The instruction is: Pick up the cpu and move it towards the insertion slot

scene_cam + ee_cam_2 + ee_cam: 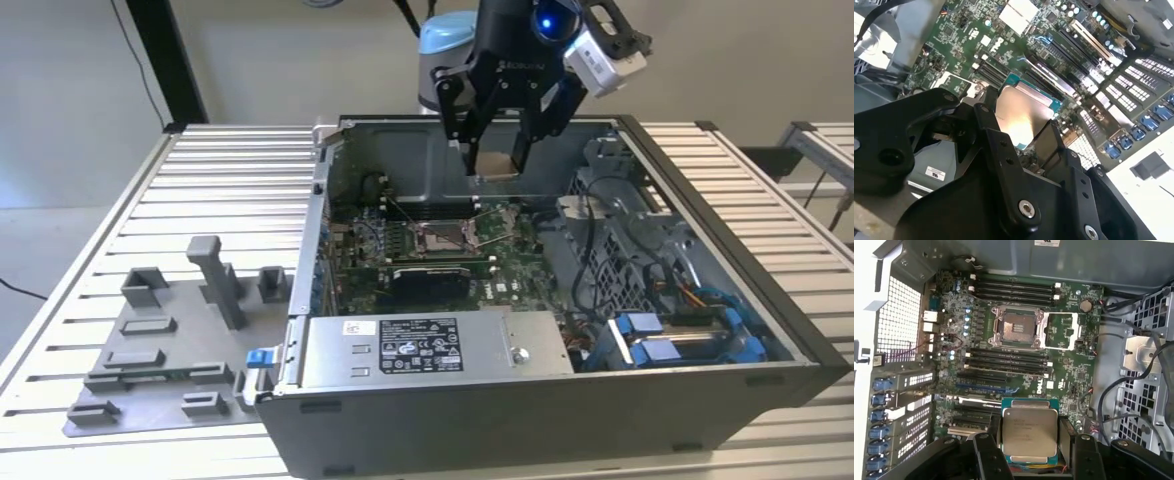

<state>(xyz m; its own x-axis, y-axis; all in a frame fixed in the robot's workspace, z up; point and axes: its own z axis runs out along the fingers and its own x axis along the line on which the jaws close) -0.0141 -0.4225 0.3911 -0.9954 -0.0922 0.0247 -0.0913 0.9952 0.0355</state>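
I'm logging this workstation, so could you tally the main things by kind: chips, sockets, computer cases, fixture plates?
cpu, held in the claw: 1
insertion slot: 1
computer case: 1
grey fixture plate: 1
Total: 4

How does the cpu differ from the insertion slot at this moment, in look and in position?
The cpu is held between the gripper fingers above the board; the insertion slot is fixed on the green motherboard. The cpu has a plain shiny metal top; the insertion slot is a metal frame, open, with a dull centre. Both are square and silver.
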